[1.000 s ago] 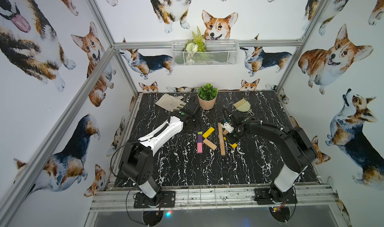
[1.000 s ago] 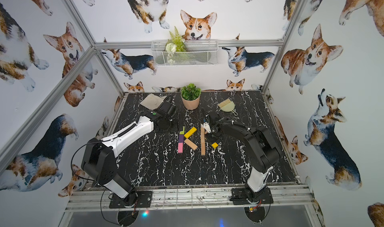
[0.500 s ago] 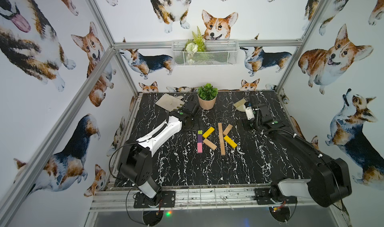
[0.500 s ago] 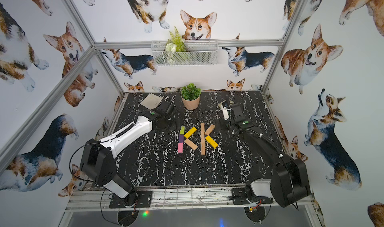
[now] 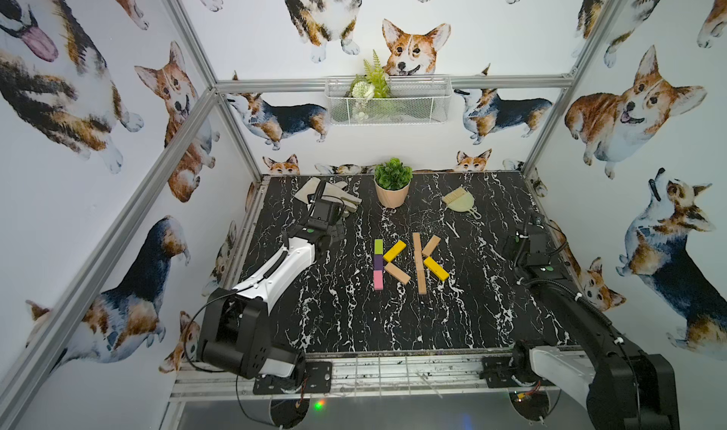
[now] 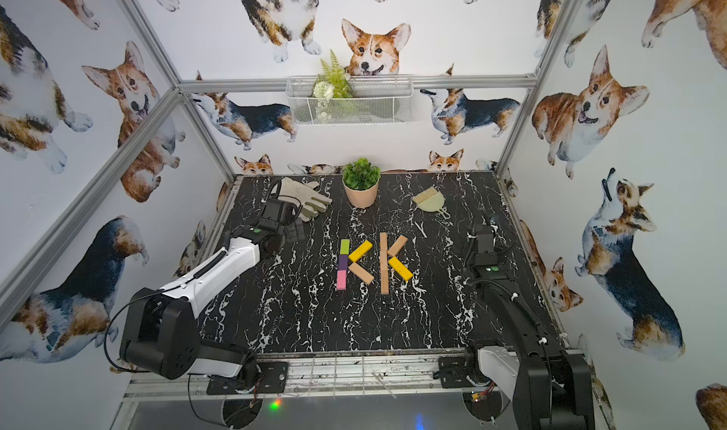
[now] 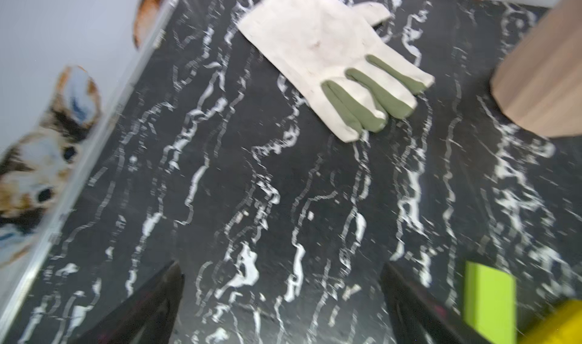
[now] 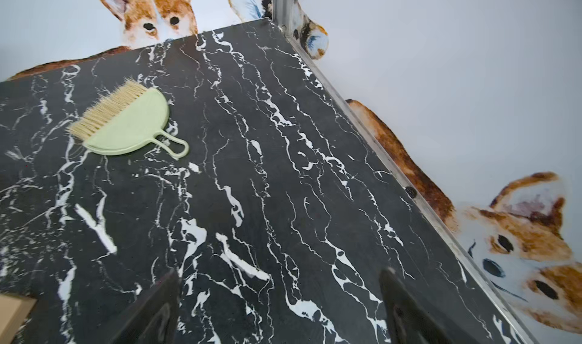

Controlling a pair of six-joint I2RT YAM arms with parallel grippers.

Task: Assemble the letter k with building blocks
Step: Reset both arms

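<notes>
Well, I saw the flat rectangular blocks [image 5: 420, 262] lying mid-table on the glossy, white-veined black marble [image 5: 354, 310], plain tan wood and painted green, purple, pink and yellow bars laid as two K shapes. The left claw [image 7: 280, 267] and right claw [image 8: 278, 271] both gaped wide and empty, one to either side of them.

Bright even light, faint shadows; top views sharp; left wrist view blurs the lime-green rectangular block [image 7: 489, 298].
</notes>
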